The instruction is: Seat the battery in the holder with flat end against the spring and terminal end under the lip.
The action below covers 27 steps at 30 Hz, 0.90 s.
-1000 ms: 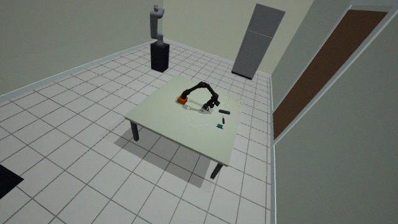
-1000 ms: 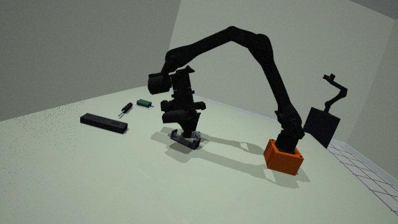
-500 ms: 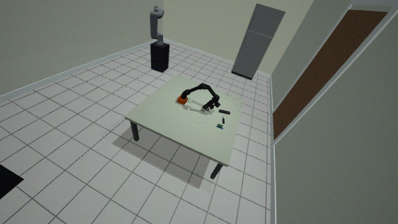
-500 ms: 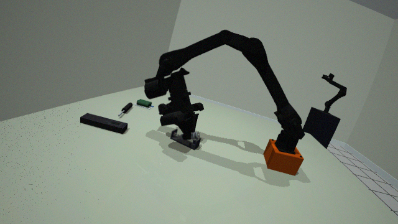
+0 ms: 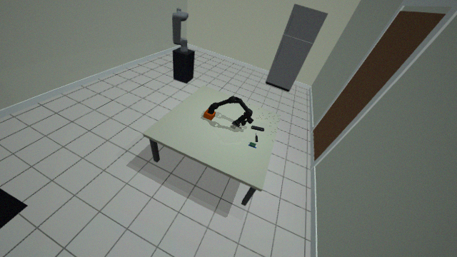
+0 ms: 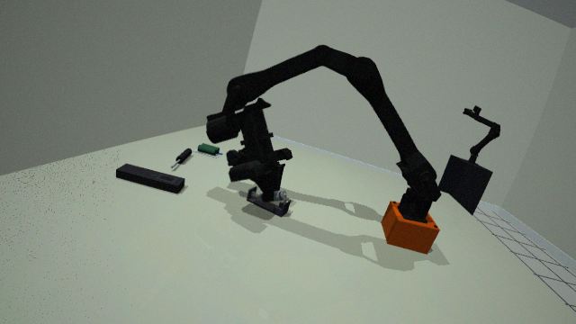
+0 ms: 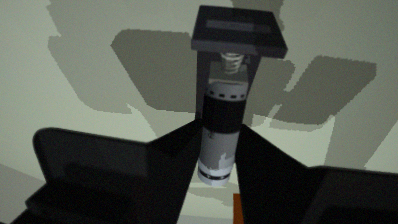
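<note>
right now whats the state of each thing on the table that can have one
gripper: shut on the battery
battery: held, lowered into the holder, far end by the spring, not yet released
holder: on the table, battery partly in it
spring: visible at the holder's far end
screwdriver: lying on the table, untouched
black bar: lying flat, untouched

Silver-grey battery (image 7: 221,131) with black band, dark holder (image 7: 239,36), orange arm base (image 6: 409,228), pale green table (image 6: 135,252).
</note>
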Tool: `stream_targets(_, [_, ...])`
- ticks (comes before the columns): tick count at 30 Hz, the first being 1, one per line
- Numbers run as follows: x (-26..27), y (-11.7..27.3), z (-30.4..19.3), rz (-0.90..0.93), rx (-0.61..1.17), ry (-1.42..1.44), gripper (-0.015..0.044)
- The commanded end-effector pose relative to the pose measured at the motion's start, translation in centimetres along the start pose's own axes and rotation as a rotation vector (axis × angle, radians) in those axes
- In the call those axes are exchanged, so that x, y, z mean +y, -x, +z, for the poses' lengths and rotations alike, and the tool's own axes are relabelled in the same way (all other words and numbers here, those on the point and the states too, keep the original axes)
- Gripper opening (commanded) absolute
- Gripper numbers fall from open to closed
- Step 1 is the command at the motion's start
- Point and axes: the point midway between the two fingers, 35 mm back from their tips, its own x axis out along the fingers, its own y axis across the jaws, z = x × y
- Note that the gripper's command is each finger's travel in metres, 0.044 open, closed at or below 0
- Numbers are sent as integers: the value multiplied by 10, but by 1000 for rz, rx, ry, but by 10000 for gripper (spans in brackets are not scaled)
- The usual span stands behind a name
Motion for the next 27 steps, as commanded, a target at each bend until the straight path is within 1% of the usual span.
stream_targets(1, [0, 2, 3, -1, -4, 6, 69])
stream_targets(27, [0, 7, 14, -4, 3, 5, 69])
